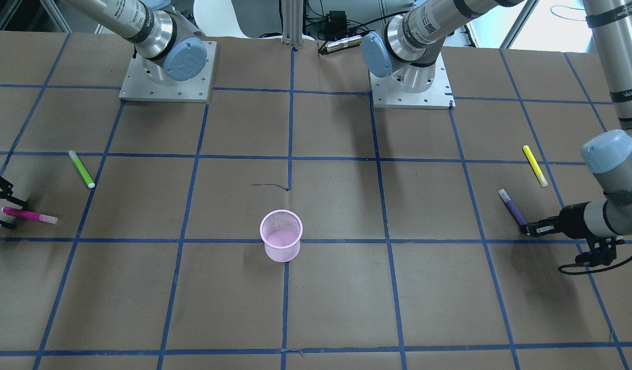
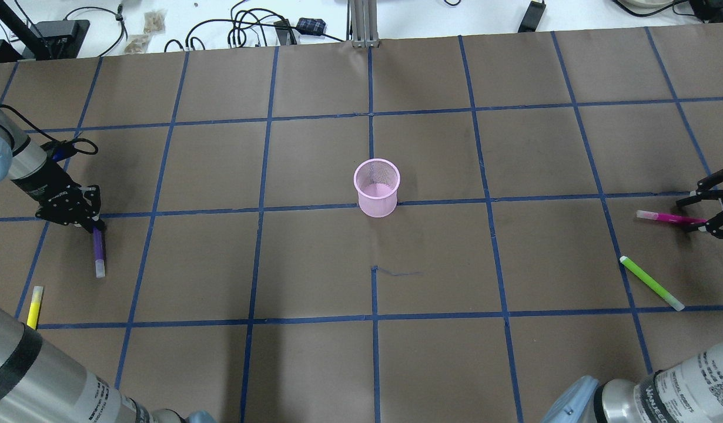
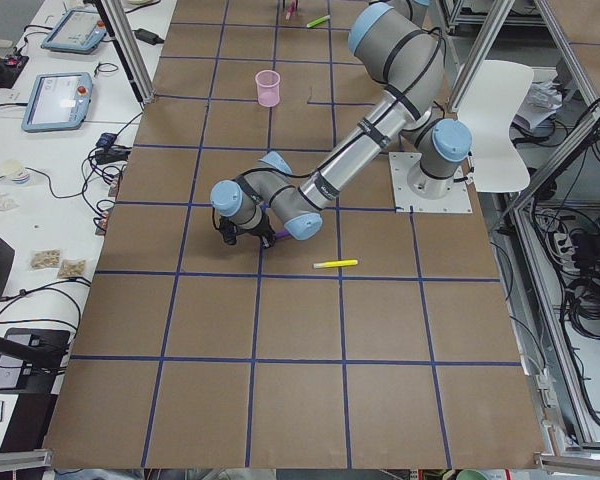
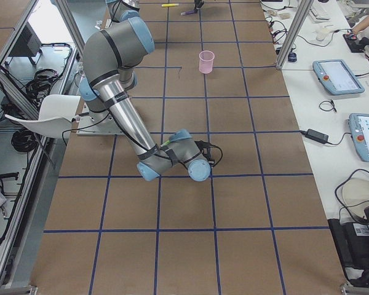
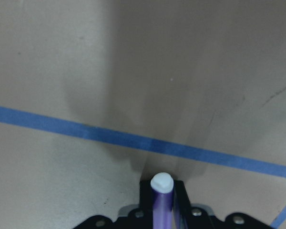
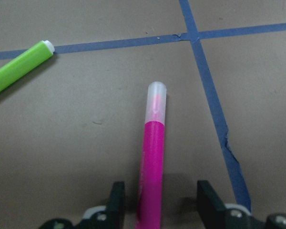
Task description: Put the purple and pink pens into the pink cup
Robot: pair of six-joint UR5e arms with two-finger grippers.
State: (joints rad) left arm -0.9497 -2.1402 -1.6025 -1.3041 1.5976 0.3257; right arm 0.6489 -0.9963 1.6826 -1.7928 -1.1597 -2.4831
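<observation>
So, on the front-facing camera the left hand sits right at the near end of the purple pen. That pen lies slanted on the table, with a yellow pen near it. Over on the other side, the right hand straddles the back end of the pink pen, and a green pen lies close by. The pink cup stands upright mid-table, well apart from both hands. Overhead it's the same layout, and you can see the cup is mesh and sits against a blue tape line. In the left wrist view the purple barrel with its whitish cap tip is pinched snug between the two fingers, so that hand is closed on it. In the right wrist view the fingers are spread wide with gaps on both sides of the magenta barrel and grip nothing. The pink pen's clear cap points away from the hand, and the green pen's tip pokes in at the upper left.
</observation>
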